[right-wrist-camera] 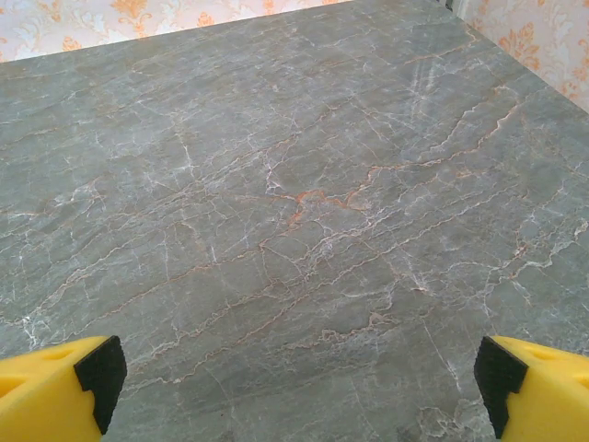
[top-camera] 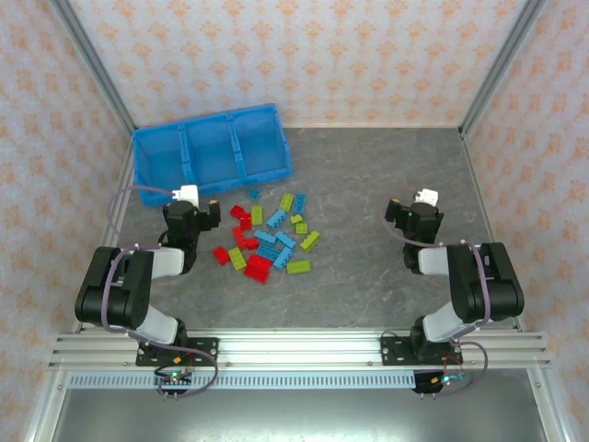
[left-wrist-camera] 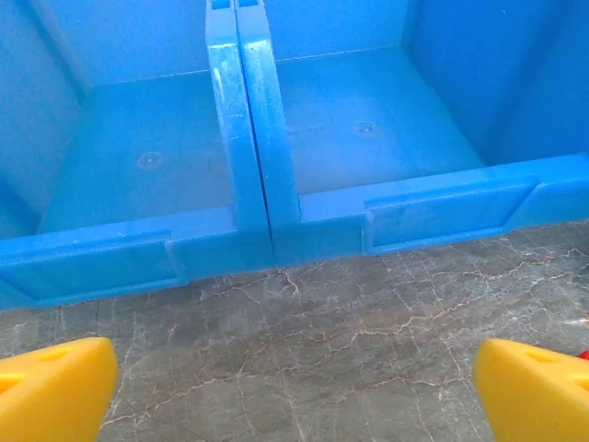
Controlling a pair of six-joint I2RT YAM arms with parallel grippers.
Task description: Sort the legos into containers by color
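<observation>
Top view: tray (top-camera: 212,147) sits on the counter (top-camera: 377,184) at about 10 o'clock from counter centre. Its long axis runs roughly 9-to-3, the 3 o'clock end tipped slightly toward the back wall (top-camera: 304,55), and its three compartments (top-camera: 210,145) lie side by side along that axis. Far long side is near the back wall; 9 o'clock short end is close to the left frame post (top-camera: 97,69). Legos (top-camera: 267,238) lie in a loose cluster at 5 o'clock of the tray, apart from it, on the left-centre of the counter. Red, blue and green bricks are mixed and their headings vary; several longer ones lie on a 1-to-7 diagonal, and a green one at the near edge of the cluster lies close to 9-to-3. Left gripper (top-camera: 191,210) is just at 9 o'clock of the cluster, facing the tray at 12 o'clock. In the left wrist view the left gripper (left-wrist-camera: 294,391) has its jaws spread wide with nothing between them, a strip of counter ahead, then the tray's near wall and a divider (left-wrist-camera: 248,138). Right gripper (top-camera: 419,212) stands well apart at 3 o'clock of the cluster. In the right wrist view the right gripper (right-wrist-camera: 294,391) is likewise released, jaws wide over grey veined counter. Open room: a broad stretch of counter from the cluster to the 3 o'clock edge, and a band toward the rail (top-camera: 294,350) at 6 o'clock.
</observation>
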